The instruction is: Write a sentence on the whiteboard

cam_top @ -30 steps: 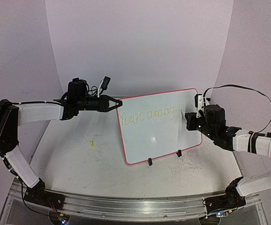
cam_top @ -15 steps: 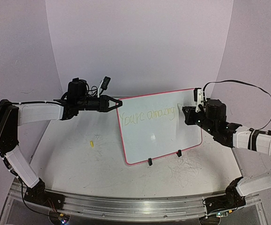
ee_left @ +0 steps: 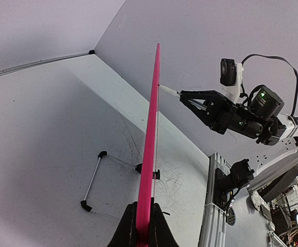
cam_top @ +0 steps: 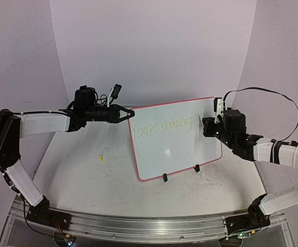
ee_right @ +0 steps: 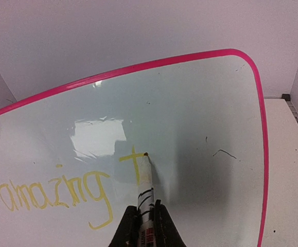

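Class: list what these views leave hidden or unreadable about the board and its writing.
Top view: the sentence's last letter is too faint and small to read.
Left wrist view: the whiteboard is edge-on, its face hidden.
Right wrist view: the picture's left edge cuts off the sentence's start.

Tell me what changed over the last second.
The right claw, shut on the marker, rose slightly up the whiteboard while forming the t at the end of the sentence. The left claw stayed shut on the whiteboard's left edge; the whiteboard did not move.
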Tool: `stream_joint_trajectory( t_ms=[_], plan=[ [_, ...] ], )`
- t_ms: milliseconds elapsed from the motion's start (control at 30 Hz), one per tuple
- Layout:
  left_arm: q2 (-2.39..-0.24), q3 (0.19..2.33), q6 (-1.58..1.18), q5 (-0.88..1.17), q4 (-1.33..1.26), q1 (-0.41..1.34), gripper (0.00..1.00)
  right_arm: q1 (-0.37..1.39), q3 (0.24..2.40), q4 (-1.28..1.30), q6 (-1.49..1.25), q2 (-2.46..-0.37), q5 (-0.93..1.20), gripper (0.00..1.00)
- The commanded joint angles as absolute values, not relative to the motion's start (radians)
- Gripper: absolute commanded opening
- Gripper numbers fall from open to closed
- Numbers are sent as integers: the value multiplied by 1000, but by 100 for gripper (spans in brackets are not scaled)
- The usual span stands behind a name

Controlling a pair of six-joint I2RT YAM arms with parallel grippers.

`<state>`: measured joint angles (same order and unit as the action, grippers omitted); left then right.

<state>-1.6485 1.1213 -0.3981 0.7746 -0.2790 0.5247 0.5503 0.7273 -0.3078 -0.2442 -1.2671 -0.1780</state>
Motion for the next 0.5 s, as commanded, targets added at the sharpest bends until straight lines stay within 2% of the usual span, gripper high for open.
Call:
stream_joint_trajectory(
  t_ms=[0, 200, 467],
  plan=[
    [-1657, 1124, -364, 723, -227, 521, 0, 547, 734, -289, -251, -1245, -218, 0],
    [-1658, 1124, -364, 726, -227, 520, 0, 547, 676, -331, -233, -1144, -202, 0],
    [-1652, 1121, -362, 730, -227, 522, 0, 535, 666, -344, -241, -1173, -130, 0]
  ],
)
